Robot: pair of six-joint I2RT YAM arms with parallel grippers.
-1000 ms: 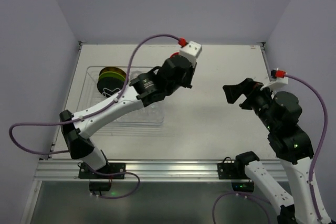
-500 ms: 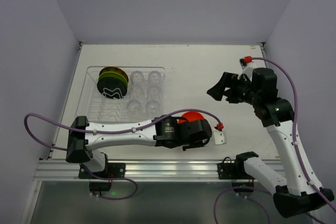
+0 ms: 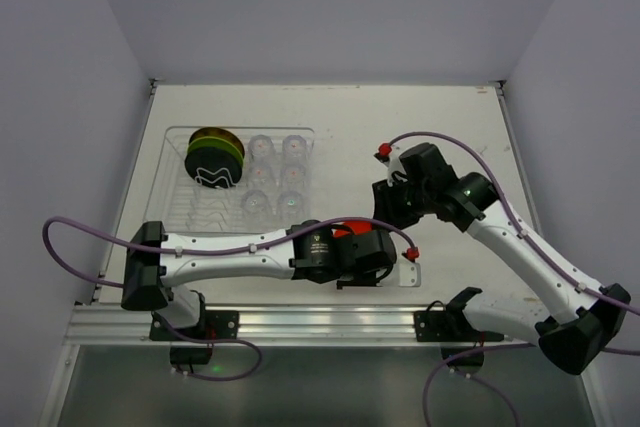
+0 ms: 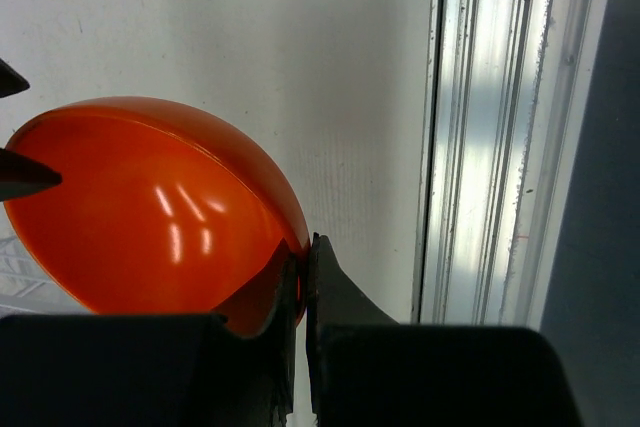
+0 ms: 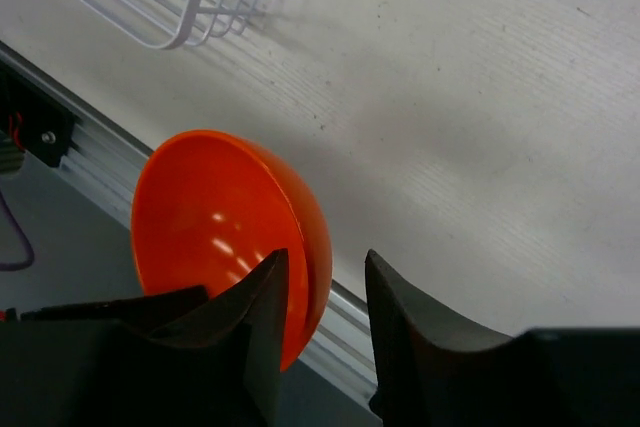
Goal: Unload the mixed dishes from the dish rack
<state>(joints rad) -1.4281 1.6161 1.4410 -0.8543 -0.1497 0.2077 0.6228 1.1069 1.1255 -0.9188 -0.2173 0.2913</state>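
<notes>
The small orange bowl is out of the dish rack, just off the rack's near right corner and above the tabletop. It is glossy and plain, a deep rounded shape in one bright orange. Light streaks shine on its inside in both wrist views. It is tipped up on edge rather than sitting flat. I cannot tell whether it touches the tabletop.

The left hand is pressed together on the bowl's rim, one finger inside and one outside. The right hand comes in from the side away from the rack and straddles the rim too. One finger lies against the inner wall. The other finger stands clear of the outer wall, so this hand is apart, not clamped.

Inside the rack, a stack of black and lime-green plates fills the far left corner. The clear glasses stand in two rows along its right side.
</notes>
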